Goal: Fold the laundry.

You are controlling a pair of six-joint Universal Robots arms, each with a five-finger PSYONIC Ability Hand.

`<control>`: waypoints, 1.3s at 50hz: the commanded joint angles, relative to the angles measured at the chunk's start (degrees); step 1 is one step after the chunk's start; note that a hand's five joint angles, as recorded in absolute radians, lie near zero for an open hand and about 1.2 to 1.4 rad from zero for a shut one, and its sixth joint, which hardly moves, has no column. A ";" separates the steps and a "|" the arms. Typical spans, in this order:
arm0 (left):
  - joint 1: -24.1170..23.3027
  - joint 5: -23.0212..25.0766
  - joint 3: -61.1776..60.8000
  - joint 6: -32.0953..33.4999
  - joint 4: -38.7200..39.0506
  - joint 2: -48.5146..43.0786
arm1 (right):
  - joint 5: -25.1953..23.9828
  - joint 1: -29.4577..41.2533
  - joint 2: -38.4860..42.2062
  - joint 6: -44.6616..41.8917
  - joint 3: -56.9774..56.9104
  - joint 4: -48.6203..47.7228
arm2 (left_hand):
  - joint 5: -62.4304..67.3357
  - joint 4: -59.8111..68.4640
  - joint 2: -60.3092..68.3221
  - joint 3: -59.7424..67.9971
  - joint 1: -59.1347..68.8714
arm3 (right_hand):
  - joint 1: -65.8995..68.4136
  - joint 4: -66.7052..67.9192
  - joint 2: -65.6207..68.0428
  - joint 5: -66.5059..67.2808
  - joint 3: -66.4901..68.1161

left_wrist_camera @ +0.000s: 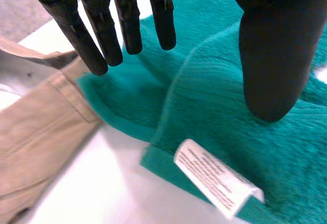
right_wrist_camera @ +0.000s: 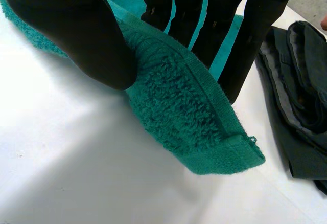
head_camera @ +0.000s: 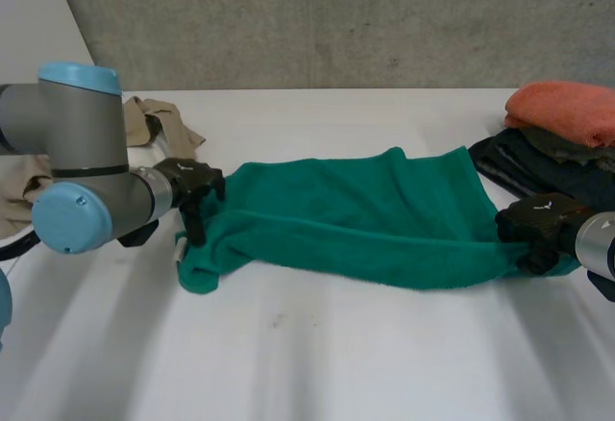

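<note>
A green towel point(head_camera: 356, 210) lies stretched across the middle of the white table point(head_camera: 317, 363), loosely folded along its length. My left hand point(head_camera: 197, 190) is over the towel's left end. In the left wrist view that hand point(left_wrist_camera: 276, 55) is open, with straight fingers point(left_wrist_camera: 92, 35) spread above the towel point(left_wrist_camera: 214, 106) near a corner that carries a white label point(left_wrist_camera: 217, 178). My right hand point(head_camera: 538, 229) is at the towel's right end. Seen from the right wrist, the right hand point(right_wrist_camera: 76, 24) pinches the towel's corner point(right_wrist_camera: 184, 111) between thumb and fingers, lifted slightly off the table.
A beige garment point(head_camera: 163, 123) lies at the back left, close beside the left hand point(left_wrist_camera: 41, 132). At the right edge, an orange towel point(head_camera: 567, 109) tops a stack of dark garments point(head_camera: 538, 166), right next to the right hand point(right_wrist_camera: 301, 106). A concrete wall stands behind the table.
</note>
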 commanded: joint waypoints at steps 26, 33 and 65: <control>-1.83 -1.05 7.55 0.76 -0.36 -6.68 | 1.86 1.50 4.71 3.11 -11.67 -6.09 | 56.92 56.49 56.01 55.96 55.45 | 15.03 11.64 12.58 12.77 12.21; -0.43 -4.13 20.99 4.54 -0.37 -8.71 | 4.41 4.31 7.69 6.45 -19.31 -13.55 | 56.92 56.49 56.01 55.96 55.45 | 15.03 11.64 12.58 12.77 12.21; 3.97 -3.95 -5.35 -5.57 38.13 8.17 | 8.55 7.48 8.49 14.64 -17.40 -39.67 | 56.92 56.49 56.01 55.96 55.45 | 15.03 11.64 12.58 12.77 12.21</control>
